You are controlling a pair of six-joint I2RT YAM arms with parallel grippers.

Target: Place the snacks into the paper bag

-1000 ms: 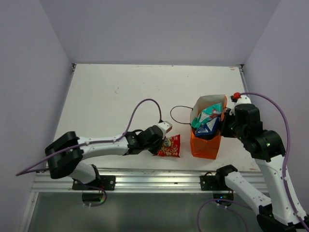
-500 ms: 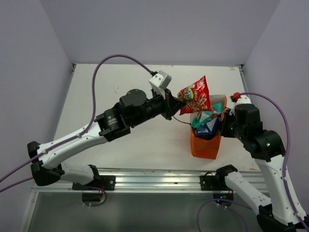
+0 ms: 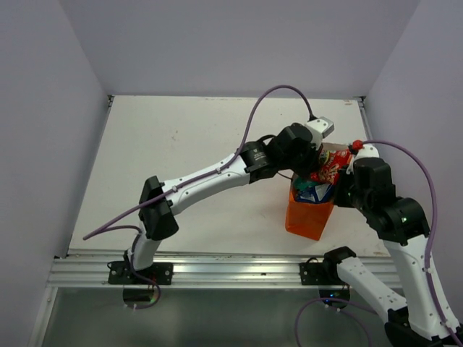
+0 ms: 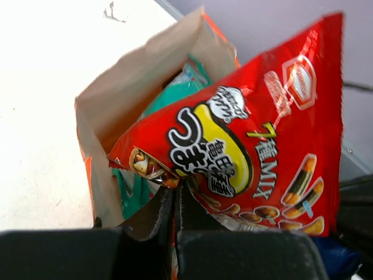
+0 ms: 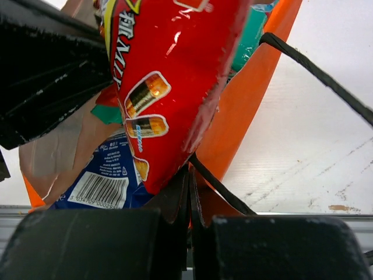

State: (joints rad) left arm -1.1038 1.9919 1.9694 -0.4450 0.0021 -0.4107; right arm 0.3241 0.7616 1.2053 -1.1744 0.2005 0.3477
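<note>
The orange paper bag stands upright at the front right of the table. My left gripper is shut on the small red packet and holds it over the bag's open mouth. The red packet fills the left wrist view. The teal packet and the blue-white packet sit inside the bag. My right gripper is shut on the bag's orange rim, beside a dark cord handle. The red packet hangs just above it. The dark brown packet is hidden.
The white table stretches left and behind the bag, ending at pale walls. The metal rail runs along the near edge. My left arm's purple cable arches over the table.
My left arm has lifted the red packet off the table and carried it right, to above the bag's mouth. My right gripper has kept its hold on the bag.
</note>
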